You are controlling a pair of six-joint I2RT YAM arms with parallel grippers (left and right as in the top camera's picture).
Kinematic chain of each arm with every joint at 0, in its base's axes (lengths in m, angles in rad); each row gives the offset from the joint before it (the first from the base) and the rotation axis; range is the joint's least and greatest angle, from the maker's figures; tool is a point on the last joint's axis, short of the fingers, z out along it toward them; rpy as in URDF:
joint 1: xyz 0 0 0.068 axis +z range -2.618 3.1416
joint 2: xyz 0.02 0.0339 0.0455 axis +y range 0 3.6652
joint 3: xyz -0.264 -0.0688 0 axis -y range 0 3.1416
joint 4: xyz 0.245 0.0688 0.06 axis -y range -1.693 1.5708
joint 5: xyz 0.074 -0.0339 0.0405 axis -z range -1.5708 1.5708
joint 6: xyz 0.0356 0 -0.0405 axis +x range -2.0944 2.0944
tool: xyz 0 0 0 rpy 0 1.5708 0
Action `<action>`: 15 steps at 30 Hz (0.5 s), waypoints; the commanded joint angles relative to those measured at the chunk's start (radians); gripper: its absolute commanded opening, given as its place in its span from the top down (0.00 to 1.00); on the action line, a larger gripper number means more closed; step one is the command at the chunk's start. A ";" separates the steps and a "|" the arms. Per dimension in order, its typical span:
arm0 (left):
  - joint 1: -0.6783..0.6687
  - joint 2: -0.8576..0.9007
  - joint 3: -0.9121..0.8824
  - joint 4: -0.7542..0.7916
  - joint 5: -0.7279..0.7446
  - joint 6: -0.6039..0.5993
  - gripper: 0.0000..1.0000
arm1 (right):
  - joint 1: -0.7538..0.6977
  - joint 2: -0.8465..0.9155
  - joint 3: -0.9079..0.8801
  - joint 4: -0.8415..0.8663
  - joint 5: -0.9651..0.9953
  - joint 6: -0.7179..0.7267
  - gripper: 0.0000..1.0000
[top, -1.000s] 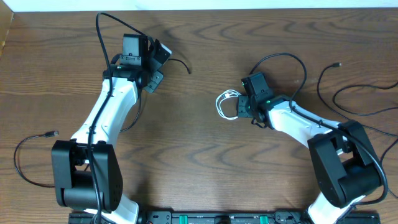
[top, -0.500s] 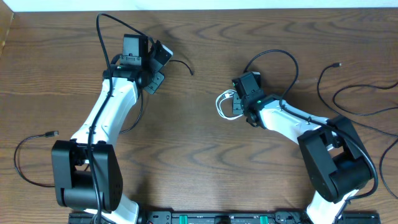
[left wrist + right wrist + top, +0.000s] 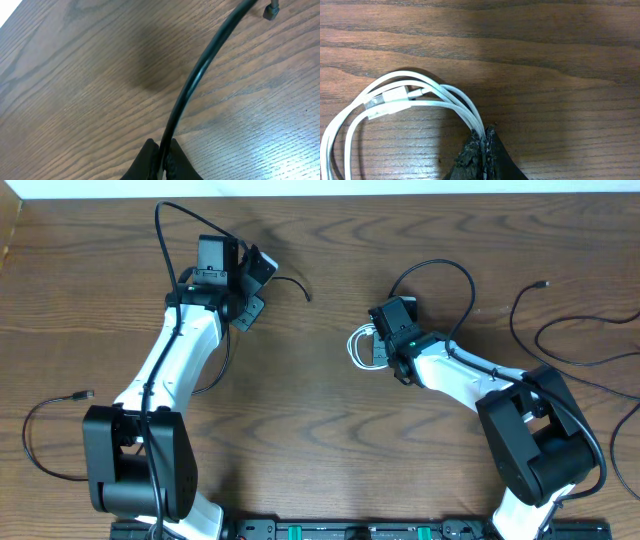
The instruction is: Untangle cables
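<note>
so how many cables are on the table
3: white cable in the right hand, black cable in the left hand, second black cable at far right; arms may hide more.

Left end effector (image 3: 163, 159) pinching a black cable (image 3: 200, 80), cable arcing up-right over wooden desk (image 3: 75, 90), plug (image 3: 271, 11) at top edge

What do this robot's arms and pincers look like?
Both arms are white shells with black joints and bulky black bases. A black wire runs along the left arm; another loops off the right arm, which shows a small green light. The left pincer and right pincer are black and tapered.
</note>
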 commanded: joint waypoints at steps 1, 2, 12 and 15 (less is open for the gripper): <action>0.005 0.001 -0.008 -0.006 0.017 -0.009 0.92 | 0.000 0.099 -0.095 -0.094 -0.117 0.006 0.99; 0.004 0.001 -0.008 -0.006 0.017 -0.009 0.93 | -0.007 0.081 -0.090 -0.107 -0.115 0.006 0.99; 0.004 0.001 -0.008 -0.006 0.175 -0.014 0.93 | -0.167 -0.266 -0.041 -0.193 -0.019 -0.035 0.99; 0.004 0.001 -0.008 -0.007 0.208 -0.021 0.93 | -0.245 -0.350 -0.041 -0.193 0.015 -0.058 0.99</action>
